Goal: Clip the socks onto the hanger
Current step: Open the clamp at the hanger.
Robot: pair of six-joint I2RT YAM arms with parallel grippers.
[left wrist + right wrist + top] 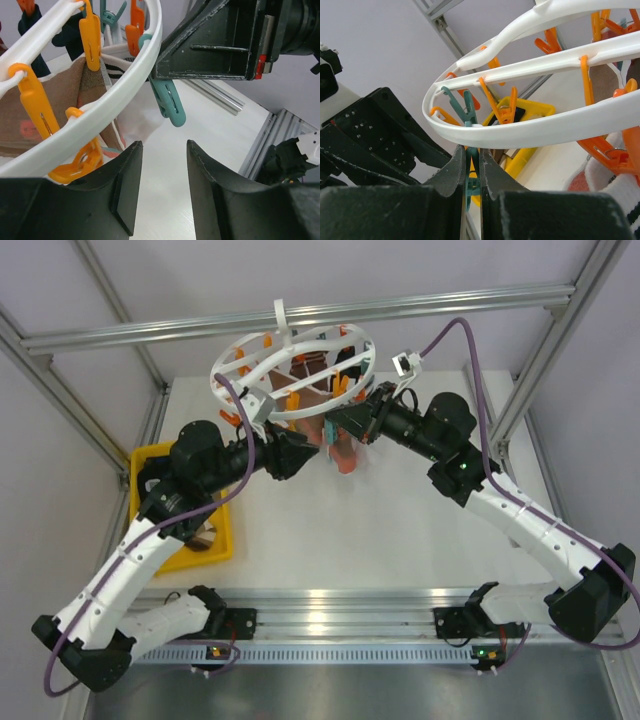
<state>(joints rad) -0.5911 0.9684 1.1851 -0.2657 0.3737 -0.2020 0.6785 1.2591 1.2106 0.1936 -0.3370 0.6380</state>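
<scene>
Beside one hanger (293,375) — left pincer (163,165) released, right pincer (474,160) grasping one teal clip (465,111)

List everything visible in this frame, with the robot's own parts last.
hanger: one, white ring, hung by its hook from the top bar of the aluminium frame
clips: many, orange and teal, dangling from the hanger
socks: count unclear, brown and tan, one striped, clipped beneath the hanger
yellow tray: one, left side of the table, contents mostly hidden by the left arm
table: one, white
aluminium frame: one, silver, around the table
left hand: open, empty, just below the ring
right hand: shut on a teal clip at the ring's edge
</scene>
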